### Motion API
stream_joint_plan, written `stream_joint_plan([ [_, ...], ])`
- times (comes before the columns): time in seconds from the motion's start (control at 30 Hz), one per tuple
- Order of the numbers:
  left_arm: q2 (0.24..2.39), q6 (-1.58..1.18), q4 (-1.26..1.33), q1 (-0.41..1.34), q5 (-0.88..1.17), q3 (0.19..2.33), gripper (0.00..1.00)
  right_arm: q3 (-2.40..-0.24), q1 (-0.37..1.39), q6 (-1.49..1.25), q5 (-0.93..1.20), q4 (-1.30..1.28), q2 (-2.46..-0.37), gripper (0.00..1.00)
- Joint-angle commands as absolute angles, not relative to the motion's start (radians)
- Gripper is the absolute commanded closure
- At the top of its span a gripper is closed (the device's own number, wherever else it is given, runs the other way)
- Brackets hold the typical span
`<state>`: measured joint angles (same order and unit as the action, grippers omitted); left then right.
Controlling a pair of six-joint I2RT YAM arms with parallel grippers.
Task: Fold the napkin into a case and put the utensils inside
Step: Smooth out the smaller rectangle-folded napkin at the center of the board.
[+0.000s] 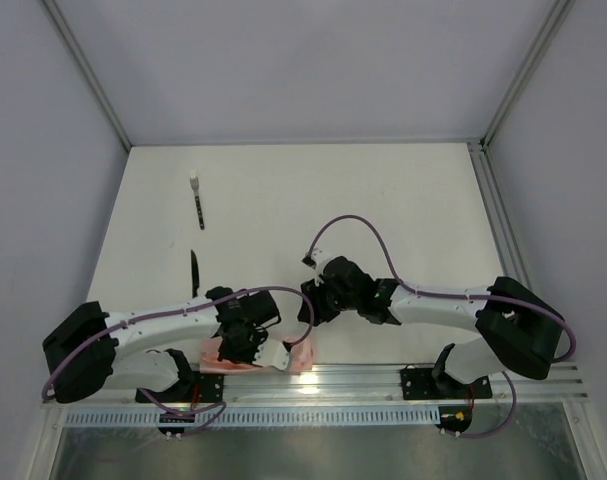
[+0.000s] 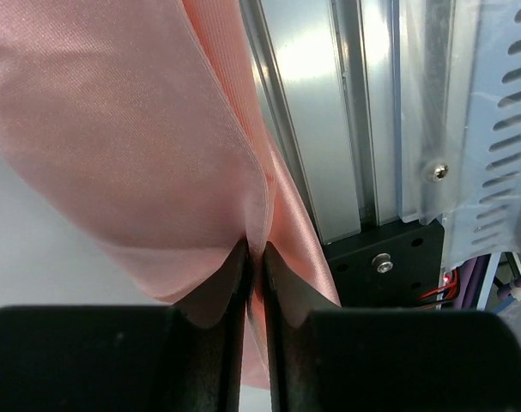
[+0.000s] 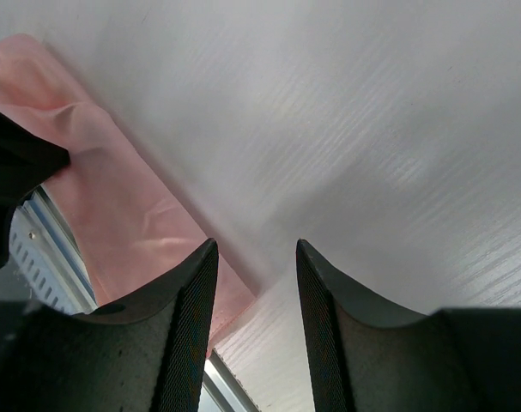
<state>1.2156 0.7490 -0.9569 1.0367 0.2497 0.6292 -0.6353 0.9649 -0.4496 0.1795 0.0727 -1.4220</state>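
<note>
Left tool (image 2: 254, 257) is pinching the napkin (image 2: 131, 129): the jaws are pressing almost together with a pink fold caught between the tips. The cloth is bulging out above the fingers (image 2: 217, 300) and running up and left out of the wrist view. At least two layers are showing along its right edge. Just right of the cloth the rail (image 2: 320, 120) is running along the near edge, with a black mount block (image 2: 380, 249) below it. In the top view the napkin is sitting as a small crumpled pink patch at the near edge of the desk (image 1: 403, 220), left of centre. It is lying right against the rail and mostly hiding under the left arm (image 1: 163, 325); whether it is lifting off the surface I cannot tell. Right tool (image 3: 256, 249) is spread, nothing between the jaws, sitting over bare desk just beyond the napkin's right end. Its wrist view is catching the pink strip at lower left, wrinkled, lying along the rail and passing behind one finger in view; contact there I cannot tell. In the top view the two tools are sitting near each other, the right one slightly farther from the rail. Far utensil (image 1: 197, 203), black handle with a light tip pointing away from the arms, and near utensil (image 1: 195, 272), all dark, are lying roughly in line on the desk's left side. The near one is lying just beyond the left arm, and both are lying apart from the napkin and the tools.
</note>
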Motion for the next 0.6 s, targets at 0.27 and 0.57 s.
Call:
stream_joint_plan([
  [0.27, 1.207, 0.756, -0.942, 1.055, 0.287, 0.626, 0.85, -0.678, 0.968, -0.302, 0.448, 0.141, -1.489, 0.47],
  [0.57, 1.216, 0.767, -0.953, 1.072, 0.29, 0.626, 0.84, -0.922, 0.968, -0.153, 0.673, 0.049, -1.804, 0.47],
])
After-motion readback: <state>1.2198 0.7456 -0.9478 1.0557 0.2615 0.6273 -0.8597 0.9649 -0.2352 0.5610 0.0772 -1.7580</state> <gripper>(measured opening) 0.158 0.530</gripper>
